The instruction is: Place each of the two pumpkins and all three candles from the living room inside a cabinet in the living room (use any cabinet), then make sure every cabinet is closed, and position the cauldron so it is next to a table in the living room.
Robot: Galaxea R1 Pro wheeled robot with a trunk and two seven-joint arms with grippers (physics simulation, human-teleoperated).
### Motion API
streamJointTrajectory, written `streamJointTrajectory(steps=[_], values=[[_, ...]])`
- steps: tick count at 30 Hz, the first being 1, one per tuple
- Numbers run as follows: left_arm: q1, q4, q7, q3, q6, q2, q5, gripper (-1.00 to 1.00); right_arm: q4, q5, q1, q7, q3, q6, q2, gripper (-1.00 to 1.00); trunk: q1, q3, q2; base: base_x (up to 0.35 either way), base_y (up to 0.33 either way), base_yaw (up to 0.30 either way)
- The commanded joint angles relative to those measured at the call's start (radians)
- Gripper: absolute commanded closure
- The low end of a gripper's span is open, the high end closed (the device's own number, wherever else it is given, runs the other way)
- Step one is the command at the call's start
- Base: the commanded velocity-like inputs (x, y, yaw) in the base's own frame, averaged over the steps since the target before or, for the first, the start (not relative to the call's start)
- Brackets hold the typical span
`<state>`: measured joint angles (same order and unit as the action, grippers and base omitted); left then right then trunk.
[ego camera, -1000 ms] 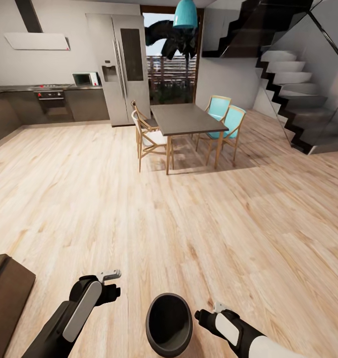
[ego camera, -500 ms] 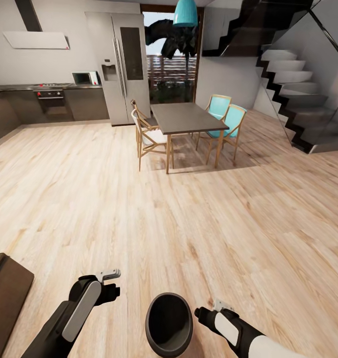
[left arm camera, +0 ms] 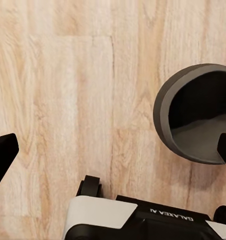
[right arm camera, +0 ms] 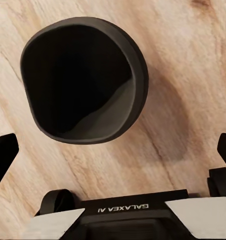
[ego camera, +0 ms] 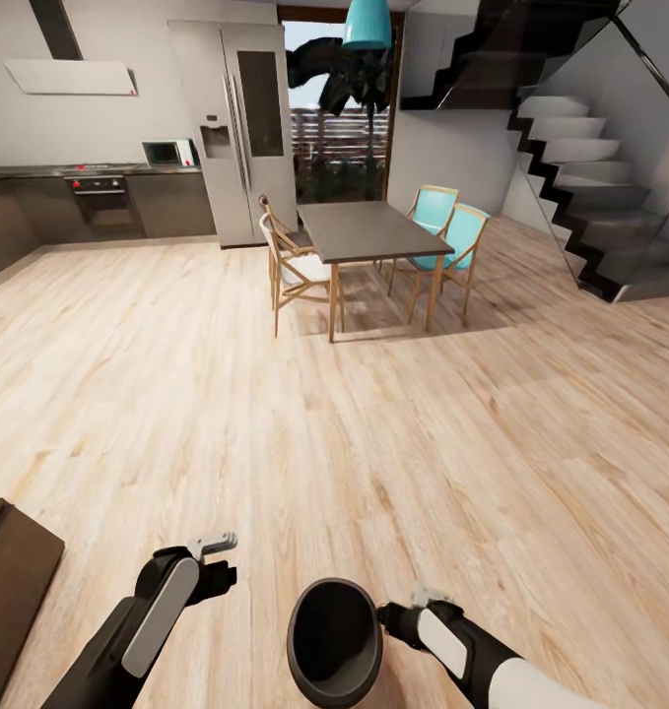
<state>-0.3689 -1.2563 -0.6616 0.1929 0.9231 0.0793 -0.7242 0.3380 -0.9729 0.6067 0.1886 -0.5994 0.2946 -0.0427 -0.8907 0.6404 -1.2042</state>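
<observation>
Head view: I am bringing the right gripper [ego camera: 385, 617] against the cauldron [ego camera: 334, 642] rim, closer than a second ago (jaws wide in the wrist view), lining up a grasp.

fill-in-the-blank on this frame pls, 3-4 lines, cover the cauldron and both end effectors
1. The dark cauldron stands on the ______ floor.
2. In the head view, the cauldron sits between the left end effector and the ______ end effector.
3. The cauldron's inside is ______.
4. The dining table has two ______ chairs on its stair side.

Missing words: wooden; right; empty; turquoise
</observation>
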Motion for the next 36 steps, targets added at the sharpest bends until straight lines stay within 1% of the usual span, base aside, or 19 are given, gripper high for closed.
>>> streamJointTrajectory(steps=[1,3,5,6,7,10,11,12,14,18,19,22,24,32,34,36], values=[[-0.001,0.004,-0.009,0.002,-0.002,0.001,-0.013,-1.0,0.009,-0.008,0.001,0.011,-0.005,0.021,0.0,-1.0,-0.004,0.004,-0.008,0.0,0.0,0.0],[-0.002,0.016,0.003,0.002,-0.005,0.002,-0.017,-1.0,0.034,-0.008,0.001,0.026,-0.001,0.052,-0.001,-1.0,-0.012,0.01,-0.022,0.0,0.0,0.0],[-0.009,0.04,0.039,-0.003,-0.009,0.003,-0.02,-1.0,0.091,-0.007,0.001,0.078,0.002,0.103,-0.001,-1.0,-0.019,0.017,-0.036,0.0,0.0,0.0],[-0.016,0.062,0.07,-0.008,-0.012,0.003,-0.02,-1.0,0.147,-0.007,0.001,0.138,0.004,0.133,0.0,-1.0,-0.023,0.02,-0.043,0.0,0.0,0.0],[-0.022,0.08,0.088,-0.01,-0.013,0.003,-0.019,-1.0,0.183,-0.008,0.001,0.183,0.005,0.146,0.0,-1.0,-0.027,0.023,-0.05,0.0,0.0,0.0],[-0.042,0.134,0.116,-0.013,-0.024,0.003,-0.013,-1.0,0.252,-0.008,0.001,0.318,0.006,0.178,-0.001,-1.0,-0.038,0.032,-0.071,0.0,0.0,0.0],[-0.043,0.138,0.117,-0.013,-0.029,0.003,-0.012,-1.0,0.256,-0.008,0.002,0.33,0.006,0.181,-0.001,-1.0,-0.042,0.035,-0.078,0.0,0.0,0.0],[-0.046,0.148,0.121,-0.013,-0.05,0.003,-0.011,-1.0,0.265,-0.007,0.004,0.356,0.006,0.194,-0.002,-1.0,-0.046,0.039,-0.085,0.0,0.0,0.0],[-0.048,0.154,0.124,-0.012,-0.062,-0.002,-0.01,-1.0,0.269,-0.007,0.005,0.369,0.003,0.204,-0.001,-1.0,-0.054,0.045,-0.099,0.0,0.0,0.0],[-0.049,0.157,0.125,-0.009,-0.079,-0.014,-0.011,-1.0,0.269,-0.007,0.005,0.374,0.002,0.209,0.0,-1.0,-0.069,0.057,-0.127,0.0,0.0,0.0],[-0.05,0.157,0.125,-0.008,-0.088,-0.02,-0.011,-1.0,0.269,-0.007,0.005,0.375,0.003,0.21,0.0,-1.0,-0.073,0.06,-0.134,0.0,0.0,0.0],[-0.054,0.158,0.124,-0.005,-0.12,-0.048,-0.006,-1.0,0.27,-0.006,0.005,0.375,0.004,0.21,-0.001,-1.0,-0.084,0.07,-0.155,0.0,0.0,0.0],[-0.054,0.158,0.123,-0.003,-0.127,-0.055,-0.002,-1.0,0.271,-0.006,0.006,0.375,0.005,0.209,-0.001,-1.0,-0.092,0.076,-0.169,0.0,0.0,0.0],[-0.054,0.158,0.123,-0.001,-0.134,-0.061,0.005,-1.0,0.271,-0.005,0.007,0.377,0.005,0.21,-0.001,-1.0,-0.123,0.101,-0.225,0.0,0.0,0.0],[-0.054,0.158,0.123,0.013,-0.143,-0.062,0.015,-1.0,0.271,-0.004,0.007,0.378,0.005,0.219,-0.001,-1.0,-0.13,0.107,-0.239,0.0,0.0,0.0],[-0.054,0.158,0.123,0.034,-0.158,-0.063,0.024,-1.0,0.271,-0.004,0.007,0.378,0.005,0.231,0.0,-1.0,-0.138,0.114,-0.253,0.0,0.0,0.0]])
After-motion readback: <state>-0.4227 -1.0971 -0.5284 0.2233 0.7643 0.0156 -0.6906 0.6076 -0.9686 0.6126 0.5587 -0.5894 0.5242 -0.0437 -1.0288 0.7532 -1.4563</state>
